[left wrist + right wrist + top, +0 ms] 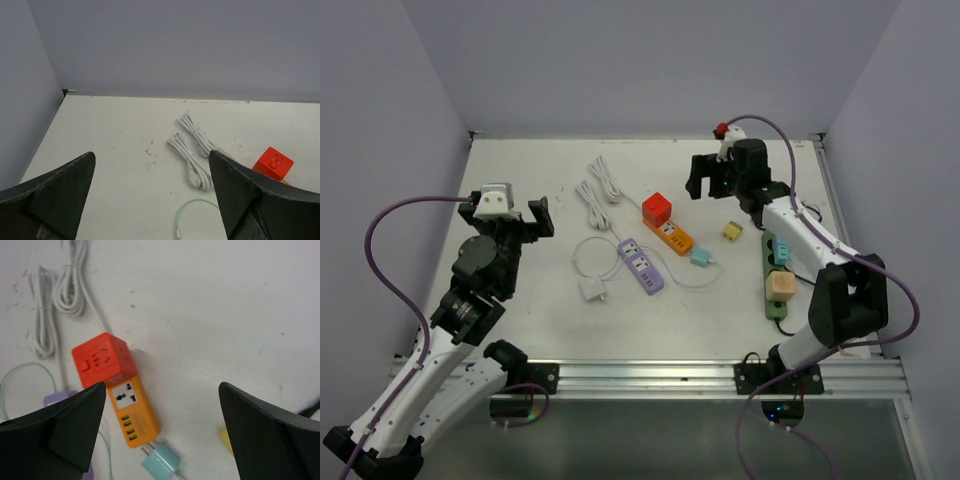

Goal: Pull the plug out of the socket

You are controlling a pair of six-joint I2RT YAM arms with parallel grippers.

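Observation:
An orange socket strip [674,236] [135,412] lies mid-table with a red cube adapter [657,208] [102,360] at its far end. A teal plug [701,256] [161,462] lies on the table just off the strip's near end, its two prongs bare and pointing at the strip. My right gripper [705,178] [162,385] hovers above and behind the strip, open, with nothing between its fingers. My left gripper [505,215] [152,153] is raised at the left, open and empty, apart from all of it.
A yellow plug [732,231] lies right of the strip. A green strip [777,275] at the right carries a teal plug and a tan plug. A purple strip [641,265], a white adapter [593,291] and bundled white cables [600,190] [190,160] lie centre-left.

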